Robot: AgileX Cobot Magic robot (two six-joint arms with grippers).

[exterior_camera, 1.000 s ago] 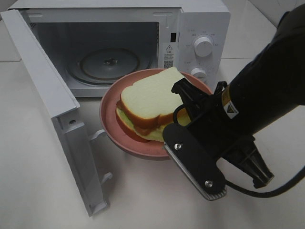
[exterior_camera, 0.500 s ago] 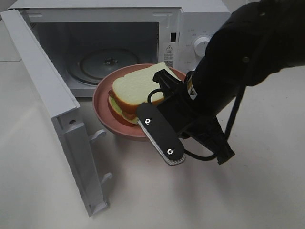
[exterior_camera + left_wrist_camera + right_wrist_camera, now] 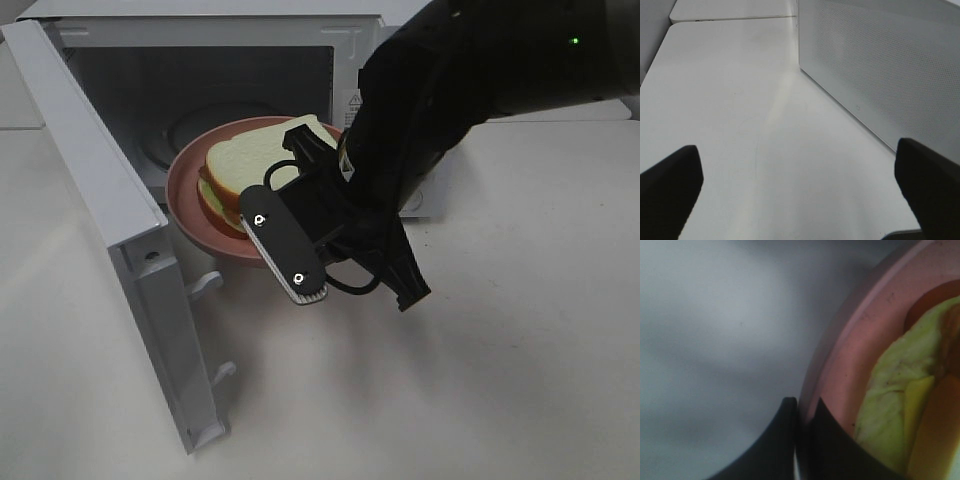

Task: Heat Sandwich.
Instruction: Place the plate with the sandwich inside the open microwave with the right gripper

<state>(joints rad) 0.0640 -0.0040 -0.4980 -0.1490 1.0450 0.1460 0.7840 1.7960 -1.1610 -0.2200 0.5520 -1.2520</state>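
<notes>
Moved toward ten o'clock, the plate (image 3: 185,200) with the sandwich (image 3: 245,160) is pinched by the right fingers (image 3: 782,440) at the microwave (image 3: 345,45) mouth; the left fingers (image 3: 670,185) gape empty. Heating remains undone.

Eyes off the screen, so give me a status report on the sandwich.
Right gripper shut on pink plate rim; left gripper open, empty. Sandwich on plate at microwave mouth. Door open, nothing seen blocking.

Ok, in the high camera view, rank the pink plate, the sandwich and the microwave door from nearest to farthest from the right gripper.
From the right gripper:
1. pink plate: its rim is clamped in the shut jaws.
2. sandwich: lying on the plate, just past the gripped rim.
3. microwave door: swung open, beyond the plate's far left side.
</notes>
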